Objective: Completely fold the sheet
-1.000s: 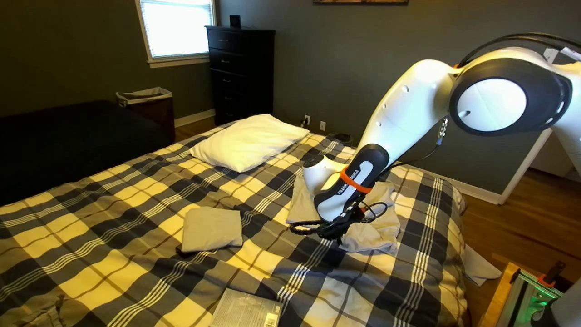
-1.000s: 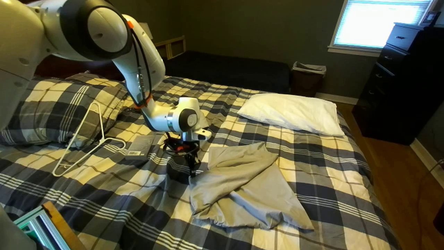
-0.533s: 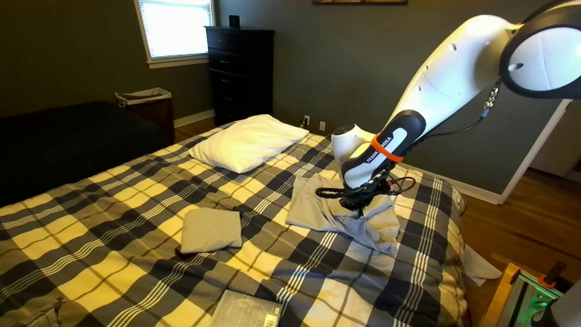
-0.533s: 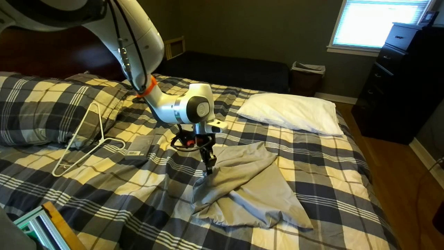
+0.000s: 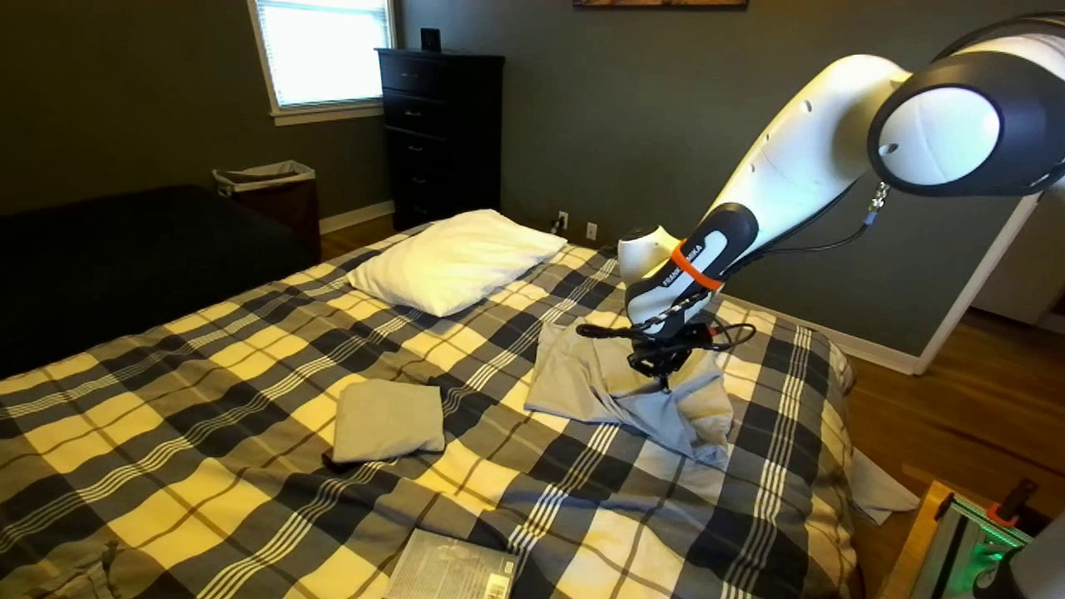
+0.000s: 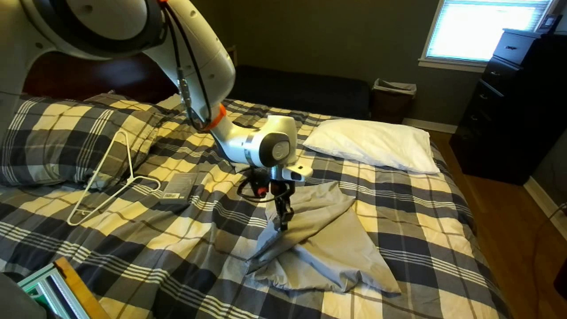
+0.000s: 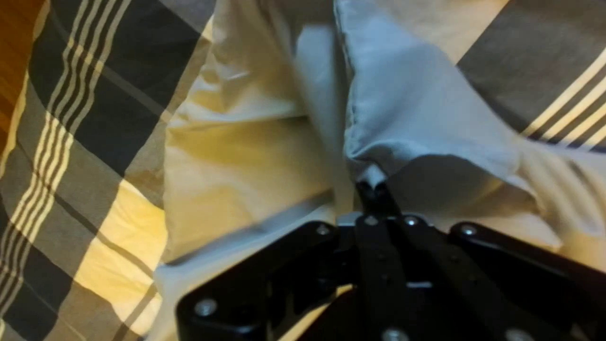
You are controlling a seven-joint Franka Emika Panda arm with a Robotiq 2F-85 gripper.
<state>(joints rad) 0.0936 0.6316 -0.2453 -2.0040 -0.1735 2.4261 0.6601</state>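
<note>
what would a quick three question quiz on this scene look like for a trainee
1. True or false: in the wrist view, the jaws are shut on the sheet.
2. Choose: the sheet is A, folded in a neat square; B, rumpled; C, rolled up.
3. Fill in: the white pillow lies on a bedcover with a ____ pattern.

Key: 1, true; 2, B; 3, plaid.

Grey-beige sheet (image 6: 347, 250), navy, grey and cream plaid bedcover (image 6: 425, 230), white pillow (image 6: 372, 144), black tool (image 7: 373, 190).
</note>
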